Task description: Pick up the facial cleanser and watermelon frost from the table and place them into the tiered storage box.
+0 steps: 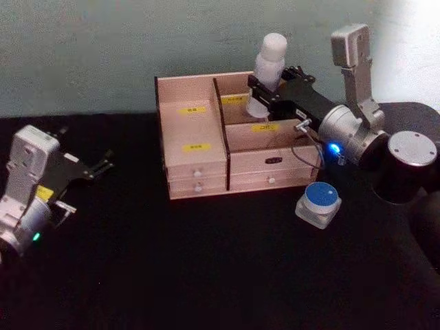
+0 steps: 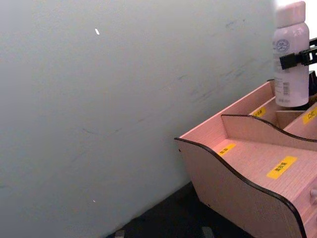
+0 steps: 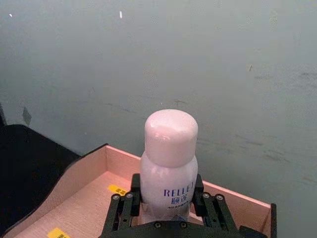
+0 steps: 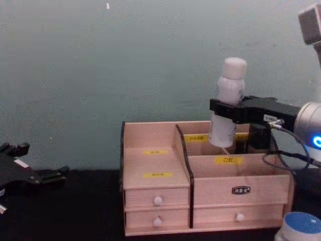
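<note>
— What is the right gripper (image 1: 267,93) doing over there?

— It is reaching in from the tabletop's (image 1: 172,268) right edge and clamping the white bottle (image 1: 273,55) about halfway down the body, under the rounded cap. Seen from its own wrist, the two black fingers (image 3: 123,212) are pressing on either side of the blue lettering.

— And where is the bottle hanging?

— Over the box (image 1: 192,89), which is standing near the tabletop's far edge, about midway along it, in front of the grey-green wall (image 1: 103,55). The bottle is leaning a little, and its base is dipping below the rim of the box's rear right compartment. Whether it is touching the floor in there, I cannot tell.

— What about the other item?

— The jar (image 1: 318,204) with the blue lid is sitting on the tabletop toward the right edge. It is just beside the box's front right corner, not touching it.

— Is the left gripper (image 1: 88,182) doing anything?

— It is idling low near the left edge, well apart from the box. It is pointing toward the box with its fingers spread and nothing between them.
</note>
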Action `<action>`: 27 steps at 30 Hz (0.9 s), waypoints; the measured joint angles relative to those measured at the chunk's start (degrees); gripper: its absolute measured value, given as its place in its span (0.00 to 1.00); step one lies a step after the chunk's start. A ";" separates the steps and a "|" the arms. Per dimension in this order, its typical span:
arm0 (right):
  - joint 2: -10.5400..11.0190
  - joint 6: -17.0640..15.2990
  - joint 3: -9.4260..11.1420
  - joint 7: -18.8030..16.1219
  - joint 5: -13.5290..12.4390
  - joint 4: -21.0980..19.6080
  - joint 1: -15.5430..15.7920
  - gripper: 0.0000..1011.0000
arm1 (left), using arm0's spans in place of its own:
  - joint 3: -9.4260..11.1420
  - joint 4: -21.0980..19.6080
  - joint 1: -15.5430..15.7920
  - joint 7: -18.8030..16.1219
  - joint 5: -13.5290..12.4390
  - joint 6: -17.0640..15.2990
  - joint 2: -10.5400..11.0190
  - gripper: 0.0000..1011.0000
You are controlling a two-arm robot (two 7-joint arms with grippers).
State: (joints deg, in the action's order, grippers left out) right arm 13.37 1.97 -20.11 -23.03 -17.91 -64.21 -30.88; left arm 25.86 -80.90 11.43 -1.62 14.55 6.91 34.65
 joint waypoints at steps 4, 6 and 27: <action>-0.78 0.49 -0.20 -0.39 0.36 2.21 -1.21 0.58 | 0.00 0.00 0.00 0.00 0.00 0.00 0.00 0.99; -1.01 0.63 -0.27 -0.55 0.45 2.89 -1.59 0.58 | 0.00 0.00 0.00 0.00 0.00 0.00 0.00 0.99; -3.98 2.66 -0.95 -2.91 0.75 11.51 -6.24 0.58 | 0.00 0.00 0.00 0.00 0.00 0.00 0.00 0.99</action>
State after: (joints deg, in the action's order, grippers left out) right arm 9.39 4.64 -21.06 -25.95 -17.16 -52.70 -37.12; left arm 25.86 -80.90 11.43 -1.62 14.55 6.91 34.65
